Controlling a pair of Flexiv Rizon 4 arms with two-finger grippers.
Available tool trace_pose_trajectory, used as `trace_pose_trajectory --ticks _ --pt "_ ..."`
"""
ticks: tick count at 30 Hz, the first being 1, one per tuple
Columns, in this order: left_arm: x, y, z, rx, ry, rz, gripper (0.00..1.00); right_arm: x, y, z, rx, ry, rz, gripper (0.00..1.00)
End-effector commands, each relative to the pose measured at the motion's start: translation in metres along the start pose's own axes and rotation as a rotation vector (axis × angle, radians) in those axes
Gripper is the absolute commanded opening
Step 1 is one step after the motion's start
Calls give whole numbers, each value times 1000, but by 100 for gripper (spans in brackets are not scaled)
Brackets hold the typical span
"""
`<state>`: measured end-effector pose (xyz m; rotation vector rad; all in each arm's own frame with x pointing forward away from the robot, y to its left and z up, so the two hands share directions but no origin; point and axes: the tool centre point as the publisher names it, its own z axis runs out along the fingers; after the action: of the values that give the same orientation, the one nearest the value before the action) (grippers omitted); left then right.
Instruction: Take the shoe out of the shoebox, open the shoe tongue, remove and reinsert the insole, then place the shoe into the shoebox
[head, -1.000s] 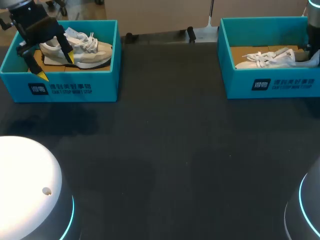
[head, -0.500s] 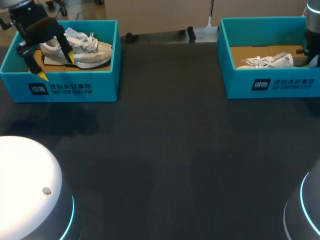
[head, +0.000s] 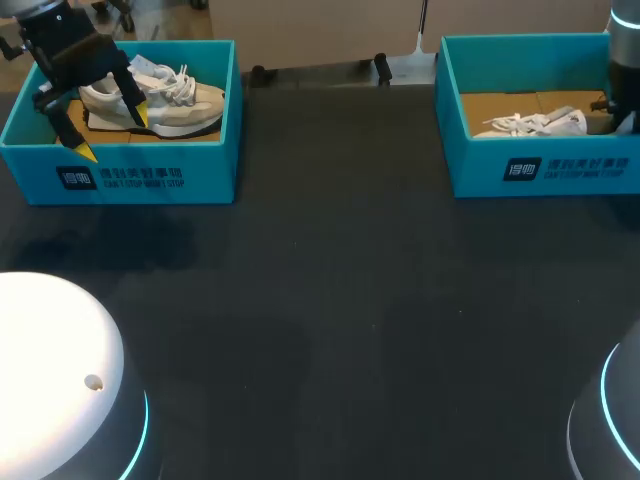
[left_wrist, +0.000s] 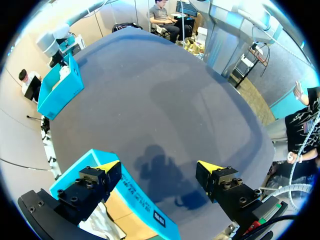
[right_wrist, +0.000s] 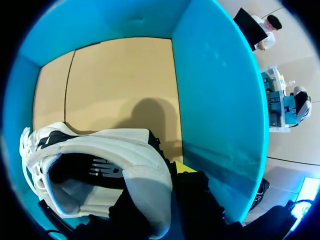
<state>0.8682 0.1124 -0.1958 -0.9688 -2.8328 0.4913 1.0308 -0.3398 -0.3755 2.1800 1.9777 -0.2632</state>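
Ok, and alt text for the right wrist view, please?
A white shoe sits inside a teal shoebox, its opening toward the camera and its heel right at the right gripper. Bare tan cardboard floor shows ahead of the shoe, and the box's side wall rises close beside the gripper.

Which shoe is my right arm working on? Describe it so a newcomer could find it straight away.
On the dark table, go to the teal shoebox at the far right, where the right arm comes in. Inside it, on the cardboard floor, is the white shoe, its laces pointing toward the table's middle. The other shoe, in the left shoebox, is the cream shoe; this one is plain white.
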Motion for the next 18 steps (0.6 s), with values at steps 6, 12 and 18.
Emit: trace_pose_trajectory --ticks 6,12,18 --pt "1 0 0 -3 0 1 100 6 -1 9 7 12 -6 0" --pt "1 0 0 -3 0 1 100 5 -4 9 -2 24 -9 38" --pt "1 0 0 -3 0 1 100 3 -7 -4 -28 21 -9 92"
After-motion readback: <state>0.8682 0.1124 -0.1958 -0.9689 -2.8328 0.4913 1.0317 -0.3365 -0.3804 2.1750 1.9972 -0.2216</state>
